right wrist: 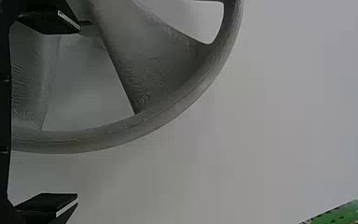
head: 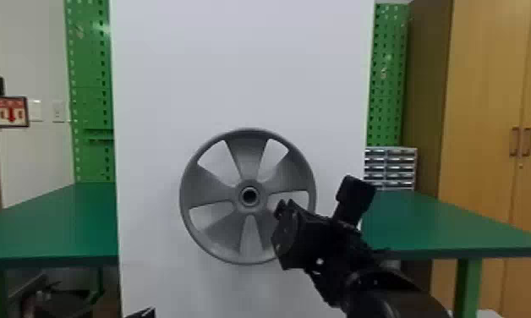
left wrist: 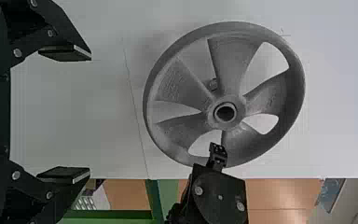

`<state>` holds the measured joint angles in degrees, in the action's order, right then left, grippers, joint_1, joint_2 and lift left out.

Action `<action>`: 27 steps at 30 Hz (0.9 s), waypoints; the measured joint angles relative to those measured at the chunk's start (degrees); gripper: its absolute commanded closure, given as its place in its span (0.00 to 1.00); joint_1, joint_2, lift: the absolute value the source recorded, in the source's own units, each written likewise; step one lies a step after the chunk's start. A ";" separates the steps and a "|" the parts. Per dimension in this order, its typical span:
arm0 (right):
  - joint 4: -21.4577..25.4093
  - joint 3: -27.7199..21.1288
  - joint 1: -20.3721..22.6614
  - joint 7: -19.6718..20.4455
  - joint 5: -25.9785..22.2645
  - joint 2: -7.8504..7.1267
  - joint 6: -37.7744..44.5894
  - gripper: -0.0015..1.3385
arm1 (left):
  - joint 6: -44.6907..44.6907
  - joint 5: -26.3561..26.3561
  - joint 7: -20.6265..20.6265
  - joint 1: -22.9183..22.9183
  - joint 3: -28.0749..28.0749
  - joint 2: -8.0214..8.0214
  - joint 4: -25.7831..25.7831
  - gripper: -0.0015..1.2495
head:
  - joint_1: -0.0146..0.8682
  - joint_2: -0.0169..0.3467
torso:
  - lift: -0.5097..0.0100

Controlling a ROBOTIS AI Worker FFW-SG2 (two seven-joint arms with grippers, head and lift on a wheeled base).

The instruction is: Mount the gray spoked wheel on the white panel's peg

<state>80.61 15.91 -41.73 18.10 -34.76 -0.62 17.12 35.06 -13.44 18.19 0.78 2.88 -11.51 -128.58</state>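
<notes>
The gray spoked wheel (head: 209, 230) stands upright, face-on before the white panel (head: 243, 72), its hub hole dark. Through a spoke gap in the left wrist view, a small stub (left wrist: 213, 84) shows behind the wheel (left wrist: 182, 86); whether the hub sits on a peg, I cannot tell. My right gripper (head: 282, 230) is at the wheel's lower right. In the right wrist view that gripper (right wrist: 65, 112) is open, with part of the rim between its spread fingers. My left gripper (head: 143, 313) is low at the bottom edge; its own view shows the gripper (left wrist: 77, 114) open and apart from the wheel.
Green tables (head: 57, 224) flank the panel on both sides, with green pegboards (head: 89, 84) behind. A small drawer unit (head: 390, 168) stands on the right, before a wooden cabinet (head: 480, 127).
</notes>
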 measured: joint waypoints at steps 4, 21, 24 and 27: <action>3.66 0.92 2.52 0.00 1.82 -0.39 -0.06 0.03 | -0.14 0.00 0.00 0.02 -0.12 0.00 0.00 0.31 | 0.16 0.03 | 0.20; 9.47 6.47 17.59 -0.09 12.12 -4.28 -3.54 0.03 | -1.17 1.23 0.01 0.73 -1.39 0.00 -1.52 0.31 | 0.16 0.03 | 0.20; 9.45 6.94 19.67 -0.09 13.32 -4.97 -4.66 0.03 | -1.10 1.73 0.00 0.71 -1.39 0.00 -1.93 0.31 | 0.16 0.03 | 0.20; 8.90 6.97 22.05 -0.14 13.92 -5.69 -5.80 0.03 | -1.05 1.99 0.00 0.53 -1.19 0.00 -2.07 0.31 | 0.16 0.03 | 0.20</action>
<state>89.51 22.88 -19.68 17.97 -20.84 -6.31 11.33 34.02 -11.45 18.19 1.30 1.69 -11.51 -130.65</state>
